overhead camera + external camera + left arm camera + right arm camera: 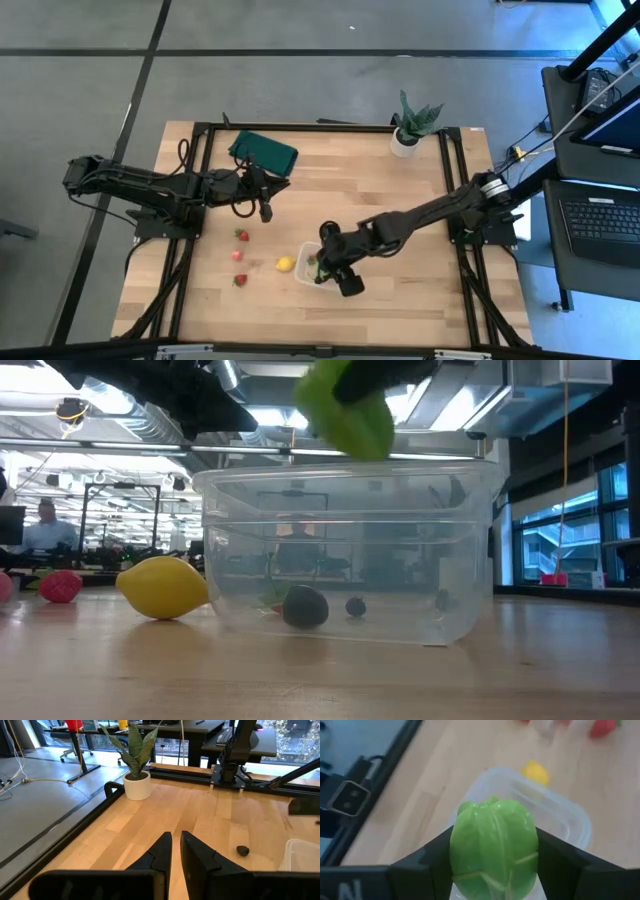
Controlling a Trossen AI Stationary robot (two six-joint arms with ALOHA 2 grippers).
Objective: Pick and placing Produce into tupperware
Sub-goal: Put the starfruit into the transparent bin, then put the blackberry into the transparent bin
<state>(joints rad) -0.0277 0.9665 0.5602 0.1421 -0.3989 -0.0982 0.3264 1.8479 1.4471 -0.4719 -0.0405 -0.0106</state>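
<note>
My right gripper (327,266) hangs over the clear tupperware tub (310,262) and is shut on the light green piece (494,847), which shows above the tub's rim in the low view (345,410). A dark berry and a red strawberry lie on the tub's floor. The yellow lemon (285,264) rests on the table just left of the tub. Three red strawberries (240,256) lie farther left. Another dark berry (242,850) sits on the wood near the tub's corner (301,855). My left gripper (265,208) waits shut by the dark green cloth, touching nothing. My right gripper pinches the light green piece between its two fingers, one finger (432,857) on each side of it (462,845). The fingers come from above. The piece is lifted clear, over the open tub (555,815), near the height of its rim (350,472).
A dark green folded cloth (264,150) lies at the far edge, left of centre. A spiky plant in a white pot (408,128) stands at the far right. Black frame rails (455,190) border the table. Bare wood lies near and right of the tub.
</note>
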